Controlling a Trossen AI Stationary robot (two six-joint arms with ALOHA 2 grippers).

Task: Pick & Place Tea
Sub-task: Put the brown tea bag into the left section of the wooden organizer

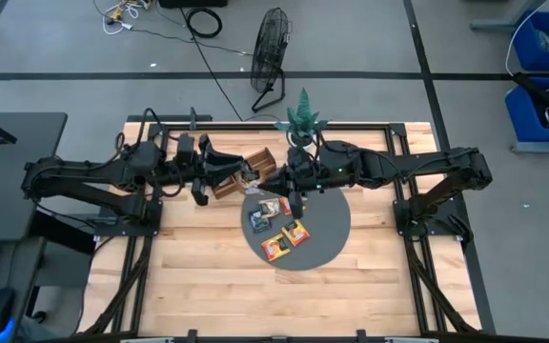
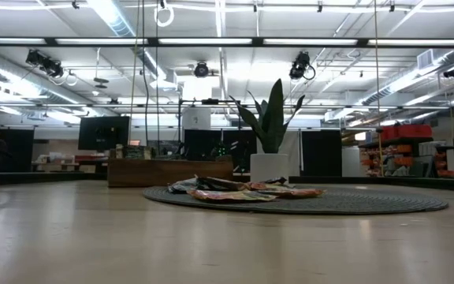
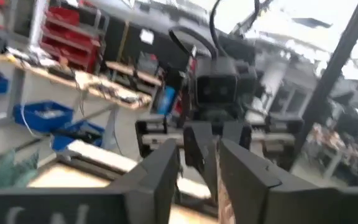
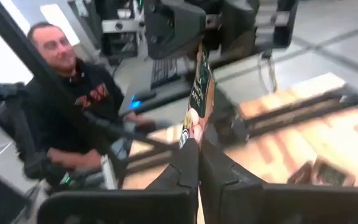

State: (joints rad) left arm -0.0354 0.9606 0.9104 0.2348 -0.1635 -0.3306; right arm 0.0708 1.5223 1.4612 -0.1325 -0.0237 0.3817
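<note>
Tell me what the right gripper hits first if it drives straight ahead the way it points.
Most likely the left gripper, directly ahead. The right gripper already pinches a tea sachet reaching toward it; depth unclear.

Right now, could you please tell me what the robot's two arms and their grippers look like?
Both arms are dark, nearly black, jointed, with black cables along them. The left gripper has two flat, angular dark fingers on a wide dark bar bearing pale markings. The right gripper has matching dark, tapering fingers on a similar bar. Each wrist carries a boxy black housing.
</note>
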